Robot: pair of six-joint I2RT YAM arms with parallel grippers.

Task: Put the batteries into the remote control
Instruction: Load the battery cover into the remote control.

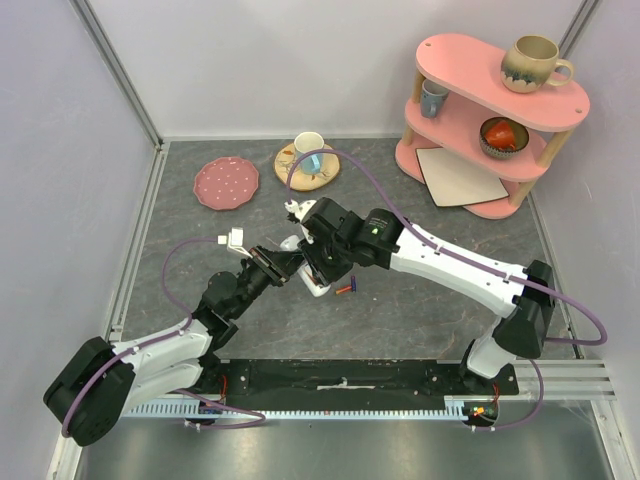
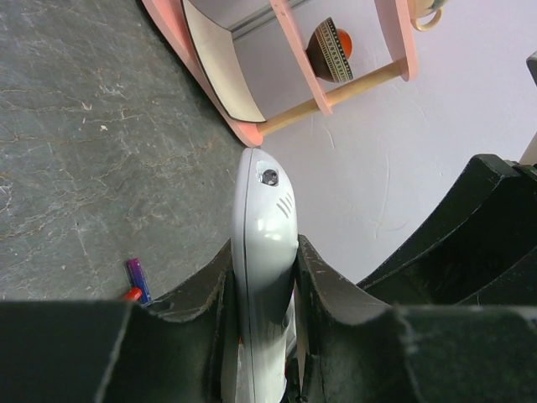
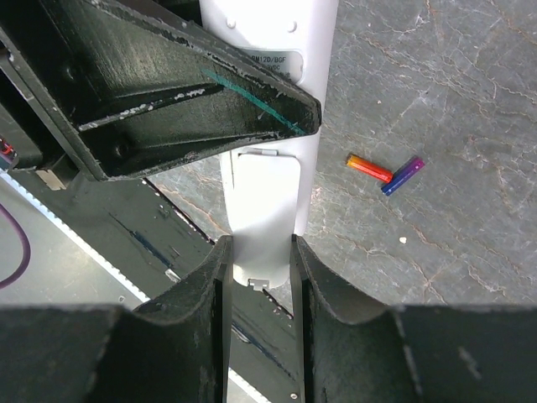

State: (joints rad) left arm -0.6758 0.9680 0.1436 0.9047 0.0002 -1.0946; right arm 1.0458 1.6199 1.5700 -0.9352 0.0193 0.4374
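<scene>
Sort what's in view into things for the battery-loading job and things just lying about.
For the job:
remote control, gripped by the left gripper and the right gripper
orange-red battery
blue-purple battery

Lying about:
pink shelf
mug
bowl
pink plate
white cup

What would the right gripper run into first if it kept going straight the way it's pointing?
The left gripper: one of its fingers lies across the remote just ahead of the right gripper, which is shut on the remote's battery cover. They look close, though depth is hard to judge.
</scene>
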